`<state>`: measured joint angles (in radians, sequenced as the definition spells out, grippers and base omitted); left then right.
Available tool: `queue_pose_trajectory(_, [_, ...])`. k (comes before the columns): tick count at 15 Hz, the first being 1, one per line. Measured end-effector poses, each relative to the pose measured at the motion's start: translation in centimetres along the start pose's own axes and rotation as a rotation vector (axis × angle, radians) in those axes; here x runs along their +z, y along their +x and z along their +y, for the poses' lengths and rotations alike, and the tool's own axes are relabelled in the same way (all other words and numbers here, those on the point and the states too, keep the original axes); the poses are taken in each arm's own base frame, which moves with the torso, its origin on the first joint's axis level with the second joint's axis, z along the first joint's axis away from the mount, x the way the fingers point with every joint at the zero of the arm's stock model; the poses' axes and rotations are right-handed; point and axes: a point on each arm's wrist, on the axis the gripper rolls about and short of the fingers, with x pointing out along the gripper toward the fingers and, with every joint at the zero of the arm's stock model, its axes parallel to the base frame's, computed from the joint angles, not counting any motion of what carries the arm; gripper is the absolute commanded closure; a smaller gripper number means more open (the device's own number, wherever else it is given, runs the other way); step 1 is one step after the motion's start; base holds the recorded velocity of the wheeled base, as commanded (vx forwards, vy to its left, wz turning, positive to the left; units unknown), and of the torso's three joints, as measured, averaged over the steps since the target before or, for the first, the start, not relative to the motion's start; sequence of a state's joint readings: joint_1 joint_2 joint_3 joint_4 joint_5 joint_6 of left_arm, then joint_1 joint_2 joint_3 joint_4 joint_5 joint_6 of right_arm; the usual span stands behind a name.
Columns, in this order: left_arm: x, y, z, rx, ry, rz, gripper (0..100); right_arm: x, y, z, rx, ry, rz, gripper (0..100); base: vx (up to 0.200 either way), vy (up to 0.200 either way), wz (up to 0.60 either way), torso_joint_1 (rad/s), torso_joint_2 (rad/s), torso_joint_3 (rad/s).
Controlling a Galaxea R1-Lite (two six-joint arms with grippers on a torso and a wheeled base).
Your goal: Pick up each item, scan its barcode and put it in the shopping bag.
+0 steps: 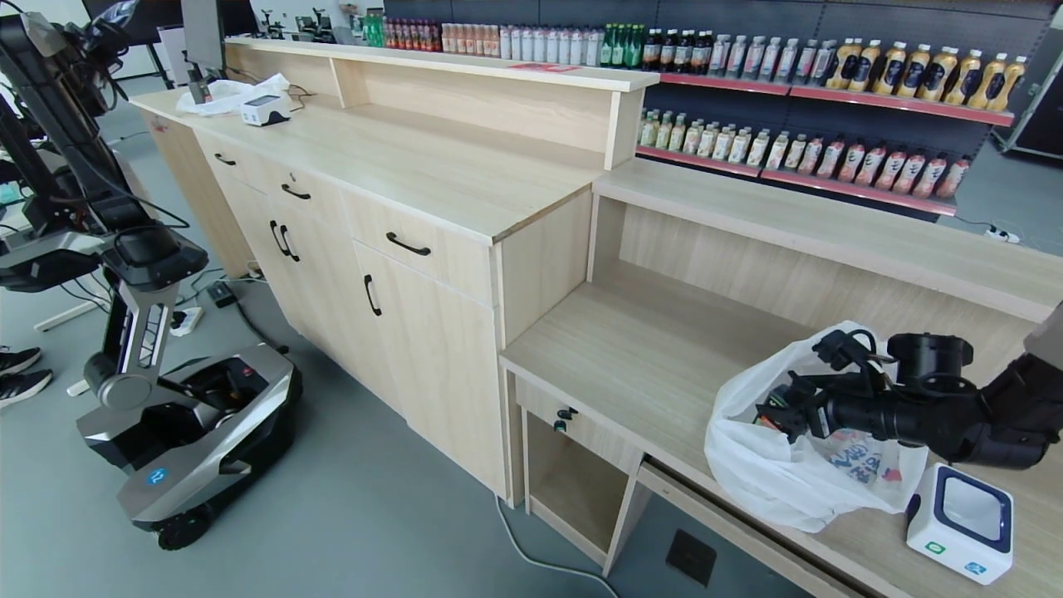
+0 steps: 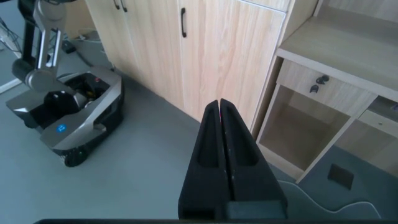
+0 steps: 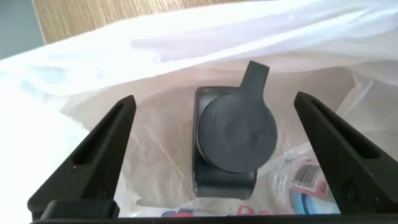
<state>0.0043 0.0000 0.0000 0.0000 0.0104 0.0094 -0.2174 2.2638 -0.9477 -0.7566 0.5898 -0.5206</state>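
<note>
Far left, on the floor: second robot [image 1: 166, 415] parked by the counter [image 1: 399, 166], with a pair of shoes [image 1: 21, 374] at the frame edge beside it.

Counter's far-left corner: a white sack [image 1: 220, 95] with a small white terminal [image 1: 266, 110] just beside it. The counter front has drawers and doors with black handles.

Left gripper [image 2: 220, 106]: clenched, jaws pressed flat together with nothing between them. It hangs over the floor in front of the counter doors.

Behind the counter: shelves [image 1: 830, 91] with rows of bottles [image 1: 747, 54].

Right side is a lower desk [image 1: 648, 349]. The bag [image 1: 772, 473], white plastic, sits near the desk's front edge with its mouth open.

Right gripper [image 1: 776, 411]: released, jaws spread wide and poked into the bag's mouth. The black item [image 3: 233, 140], boxy with a round lid and a tab, lies inside the bag between the jaws. There's a gap on both sides and neither jaw touches it. A clear labelled packet [image 3: 301, 180] lies in the bag just beside it.

Scanner [image 1: 961, 522]: white box with a dark-framed window, at the desk's front edge just right of the bag, under the right arm.
</note>
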Motion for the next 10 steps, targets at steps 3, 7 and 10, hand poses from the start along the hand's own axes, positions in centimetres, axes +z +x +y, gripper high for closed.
queue_pose_trajectory(3, [0.0,0.0,0.0,-0.001,0.000,0.000,100,2.2,-2.0,-0.1,0.026,0.009,-0.036,0,0.000,0.000,0.00,0.000,0.00,0.000])
queue_pose_trajectory(7, [0.0,0.0,0.0,0.000,0.000,0.000,100,5.9,-5.6,-0.2,-0.030,-0.033,-0.112,0,0.000,0.000,0.00,0.000,0.00,0.000])
queue_pose_trajectory(10, [0.0,0.0,0.0,0.000,0.000,0.000,100,7.8,-10.1,-0.5,-0.142,-0.067,-0.149,0,0.000,0.000,0.00,0.000,0.00,0.000])
